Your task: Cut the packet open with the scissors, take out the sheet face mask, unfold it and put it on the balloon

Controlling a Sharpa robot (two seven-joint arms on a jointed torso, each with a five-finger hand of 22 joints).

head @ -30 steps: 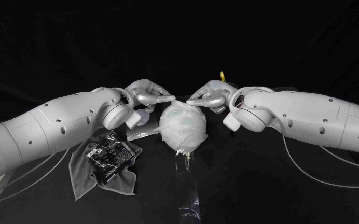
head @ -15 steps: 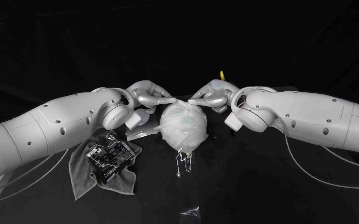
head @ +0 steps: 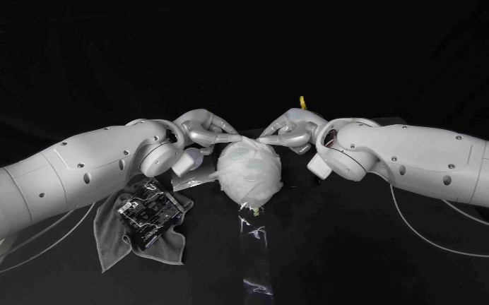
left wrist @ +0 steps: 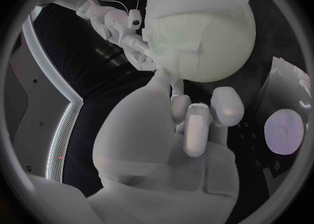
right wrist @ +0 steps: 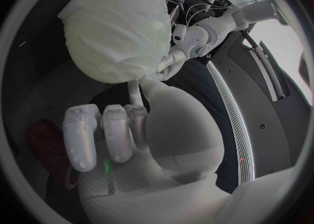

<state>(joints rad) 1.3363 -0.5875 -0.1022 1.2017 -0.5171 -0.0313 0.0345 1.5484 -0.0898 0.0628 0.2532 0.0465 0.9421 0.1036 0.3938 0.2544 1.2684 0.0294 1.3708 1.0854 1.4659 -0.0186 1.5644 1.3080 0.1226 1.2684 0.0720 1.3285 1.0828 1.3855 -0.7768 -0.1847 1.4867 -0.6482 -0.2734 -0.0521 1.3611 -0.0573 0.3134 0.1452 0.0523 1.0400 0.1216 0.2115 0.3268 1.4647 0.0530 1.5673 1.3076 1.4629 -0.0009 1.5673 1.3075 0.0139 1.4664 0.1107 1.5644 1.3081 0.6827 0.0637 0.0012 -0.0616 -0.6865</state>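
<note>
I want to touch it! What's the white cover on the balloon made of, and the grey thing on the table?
The mask looks like thin fabric: it wrinkles and clings. The balloon beneath looks like smooth, slightly shiny rubber, probably. The grey cloth looks soft and matte, maybe towelling: it lies in floppy folds.

Wrinkled, thin mask (head: pixel 249 171) over a smooth balloon (left wrist: pixel 208 43).

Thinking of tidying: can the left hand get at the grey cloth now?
Probably not yet: the left hand pinches the mask on the balloon, and the cloth lies back by its own forearm.
</note>
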